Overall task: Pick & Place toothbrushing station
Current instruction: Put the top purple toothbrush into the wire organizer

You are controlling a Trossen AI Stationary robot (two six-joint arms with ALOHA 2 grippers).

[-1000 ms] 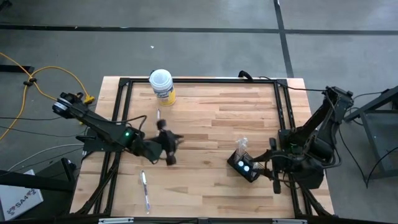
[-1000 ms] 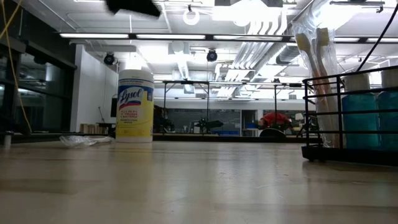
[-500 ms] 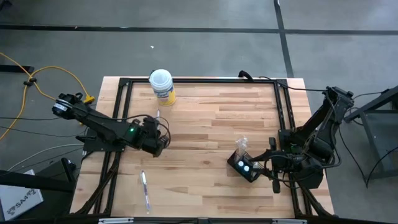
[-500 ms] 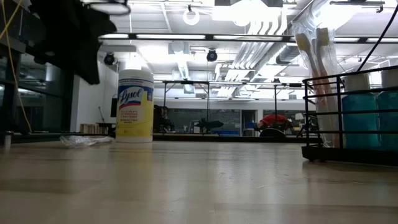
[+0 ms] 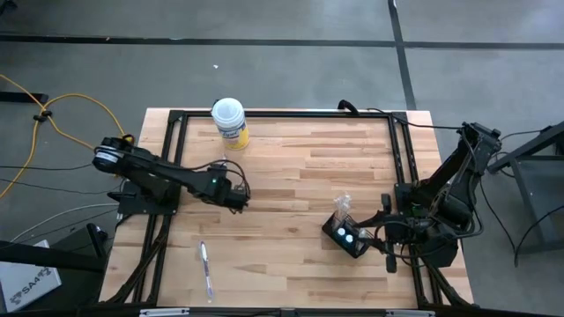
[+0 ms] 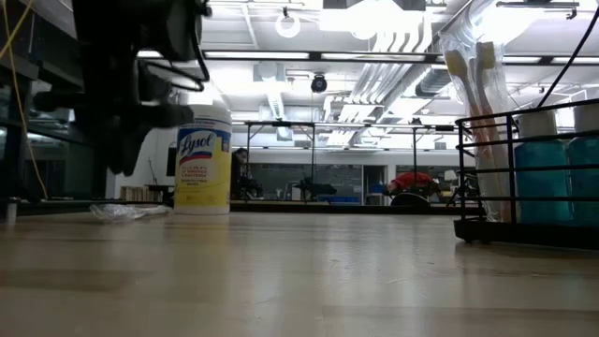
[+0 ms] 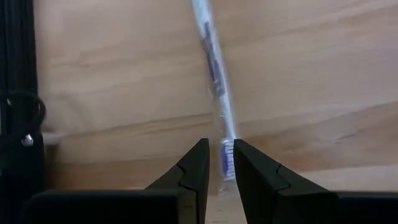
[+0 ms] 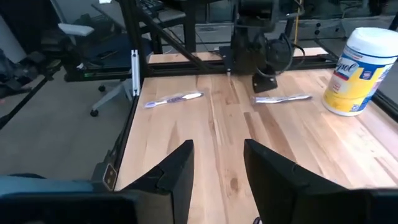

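By right table edge: black slotted toothbrushing station [image 5: 345, 236].

The two dark jointed robot arms were black and chunky, with thin black cables looped along them. The left arm [image 5: 167, 179] showed a small green light [image 5: 212, 182]. Its flat black fingers [image 7: 194, 171] were pointed.

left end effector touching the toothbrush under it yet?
Not yet. In the left wrist view the left end effector frames the toothbrush between slightly parted fingers, but they are still above it.
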